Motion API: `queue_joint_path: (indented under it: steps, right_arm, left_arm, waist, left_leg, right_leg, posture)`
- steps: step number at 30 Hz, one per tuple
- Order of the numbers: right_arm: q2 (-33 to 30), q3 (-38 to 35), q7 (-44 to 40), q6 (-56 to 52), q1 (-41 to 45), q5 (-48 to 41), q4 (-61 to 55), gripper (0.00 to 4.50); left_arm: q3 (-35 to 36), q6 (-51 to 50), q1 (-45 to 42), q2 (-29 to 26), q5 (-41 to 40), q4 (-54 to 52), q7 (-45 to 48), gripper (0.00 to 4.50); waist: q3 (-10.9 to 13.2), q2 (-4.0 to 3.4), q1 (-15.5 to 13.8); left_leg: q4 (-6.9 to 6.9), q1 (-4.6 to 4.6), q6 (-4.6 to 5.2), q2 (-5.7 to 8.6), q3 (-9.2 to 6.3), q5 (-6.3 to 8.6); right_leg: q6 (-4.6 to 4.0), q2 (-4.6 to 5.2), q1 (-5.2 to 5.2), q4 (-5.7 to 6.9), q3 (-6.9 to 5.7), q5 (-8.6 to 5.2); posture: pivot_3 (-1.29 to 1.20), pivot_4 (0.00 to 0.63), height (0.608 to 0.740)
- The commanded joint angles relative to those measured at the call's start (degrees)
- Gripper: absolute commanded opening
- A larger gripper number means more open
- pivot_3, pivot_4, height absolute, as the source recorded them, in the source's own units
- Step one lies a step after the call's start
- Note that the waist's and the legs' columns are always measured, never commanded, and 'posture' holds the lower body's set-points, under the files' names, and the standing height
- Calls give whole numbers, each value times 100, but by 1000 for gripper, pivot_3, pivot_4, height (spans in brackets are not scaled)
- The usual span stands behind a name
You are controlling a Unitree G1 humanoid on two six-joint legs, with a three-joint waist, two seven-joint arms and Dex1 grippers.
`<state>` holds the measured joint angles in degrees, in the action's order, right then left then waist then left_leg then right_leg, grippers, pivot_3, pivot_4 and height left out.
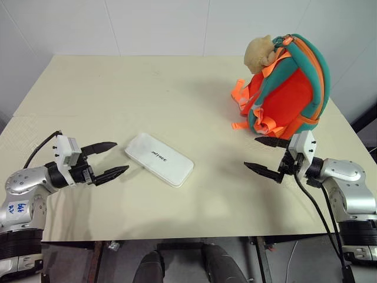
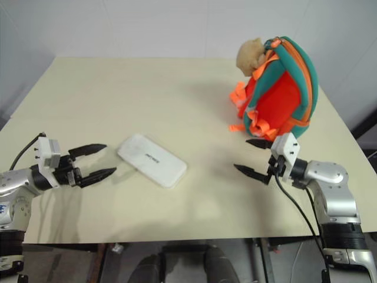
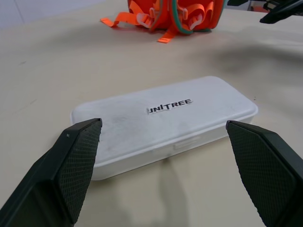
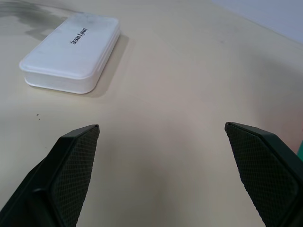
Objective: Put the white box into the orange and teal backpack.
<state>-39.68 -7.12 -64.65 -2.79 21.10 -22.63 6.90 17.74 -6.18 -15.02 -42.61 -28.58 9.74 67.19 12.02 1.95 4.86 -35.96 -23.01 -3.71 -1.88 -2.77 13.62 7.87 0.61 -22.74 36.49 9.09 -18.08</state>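
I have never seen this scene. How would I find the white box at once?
Look at the beige table; an orange and teal backpack stands at its far right. The white box lies flat near the front edge, just ahead of the open left pincer. It is the only flat white thing there, with rounded corners and small dark lettering on its lid.

Pale cream table point(image 1: 177, 94) in front of me. White box point(image 1: 159, 159) lies flat near my side, left of centre. Orange and teal backpack point(image 1: 288, 88) stands upright at the far right, well apart.
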Motion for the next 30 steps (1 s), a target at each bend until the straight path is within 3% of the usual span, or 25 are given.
queue_joint_path:
  steps: [1, 8, 9, 13, 23, 30]
  right_arm:
    - [-78, -123, -30, 60, 189, -74, -94, 4500]
    - [150, -3, 188, -365, -82, -301, -702, 4500]
    - [164, 79, 193, -484, -93, -309, -852, 4500]
    - [227, 308, 412, -858, -122, -197, -1210, 3645]
    - [1237, 1742, 1464, -1502, -762, 402, -2406, 158]
    - [1852, 2264, 1986, -1869, -621, 655, -2174, 26]
  left_arm:
    - [22, 124, -132, -120, 14, -62, 62, 4465]
    - [-132, 208, -487, -57, 86, 230, 97, 4465]
    - [-147, 292, -610, -95, 150, 405, 126, 4291]
    - [-250, 550, -978, -236, 378, 960, 277, 3367]
    - [-681, 1586, -2284, -242, 1237, 3064, 188, 121]
    - [-850, 2281, -3080, 55, 1824, 4478, -636, 9]
  waist:
    - [0, 0, 0]
    - [0, 0, -12]
    - [0, 0, -13]
    - [0, 0, 1]
    - [-1, 1, -31]
    - [-4, 8, -37]
  left_leg:
    - [-1, 0, 0, 0, 0, 0]
    - [-1, -3, 0, 1, -1, 0]
    - [0, -4, 0, 1, -1, 0]
    - [-3, -4, 0, 0, -4, 0]
    - [-3, -29, -1, 4, -8, -1]
    - [-10, -27, -3, 6, -11, -3]
  right_leg:
    - [0, 0, 0, 1, 0, 0]
    - [1, -1, 0, 0, -1, 0]
    - [1, 0, -1, -1, -1, 0]
    - [2, -3, -4, 5, -3, 0]
    - [-4, -1, -31, 12, -8, -5]
    - [-2, -4, -37, 36, -10, -4]
  posture:
    - [0, 150, 740]
    - [0, 150, 740]
    - [0, 150, 740]
    - [0, 150, 740]
    - [0, 150, 740]
    - [0, 150, 740]
